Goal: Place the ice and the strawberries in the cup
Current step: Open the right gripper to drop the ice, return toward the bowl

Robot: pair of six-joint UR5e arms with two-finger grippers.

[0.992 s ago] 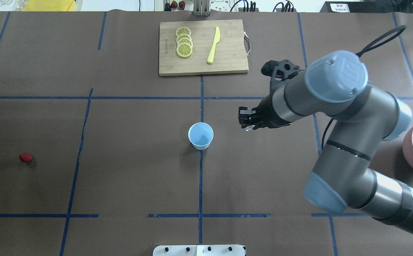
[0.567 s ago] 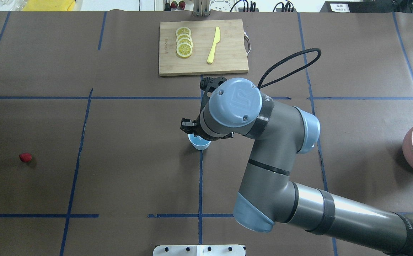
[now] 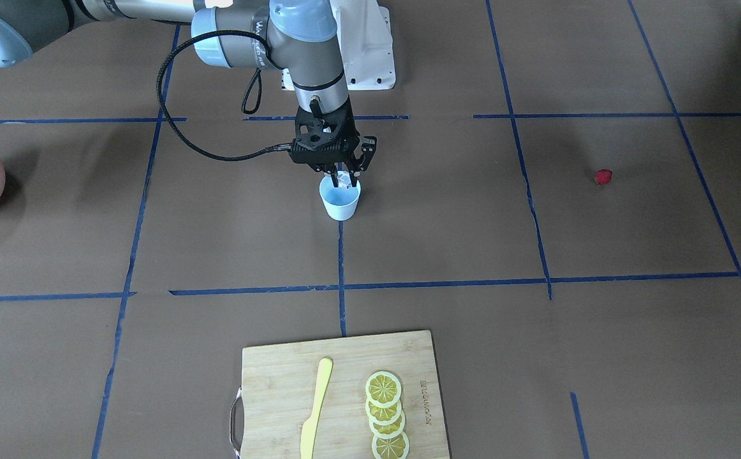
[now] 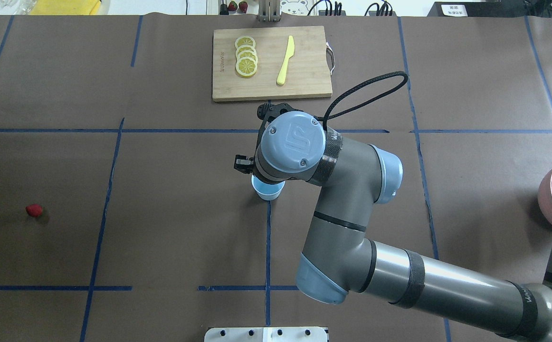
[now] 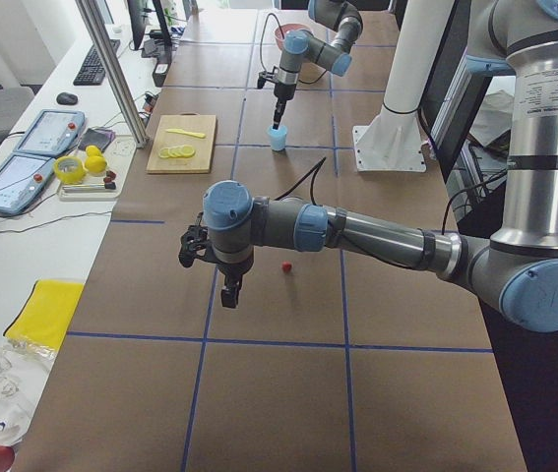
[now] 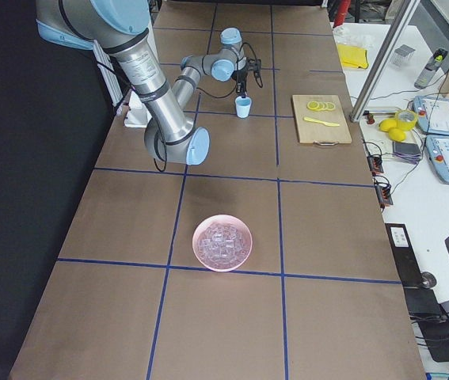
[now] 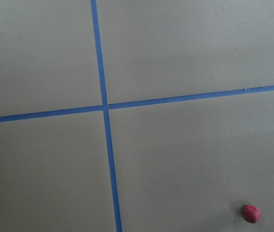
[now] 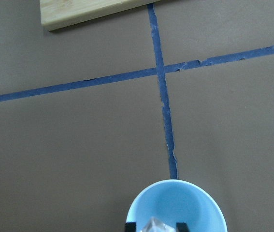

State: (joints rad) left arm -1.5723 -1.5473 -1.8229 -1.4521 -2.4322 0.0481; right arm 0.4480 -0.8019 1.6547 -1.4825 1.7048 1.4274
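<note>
One ice cube [image 8: 158, 226] sits pinched in the right gripper [image 3: 343, 180] over the mid-bench cup [image 3: 340, 205]; released off-centre, it could clip the rim and bounce out.

Cup [image 4: 267, 193] half beneath the right arm [image 4: 342, 190] overhead; pink bowl [image 4: 543, 192] partly off-frame.

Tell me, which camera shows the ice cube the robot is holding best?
The right wrist view: the ice cube sits large between the fingers, above the cup. The front-facing view shows it small; overhead the right arm hides it; side views are too distant.
</note>
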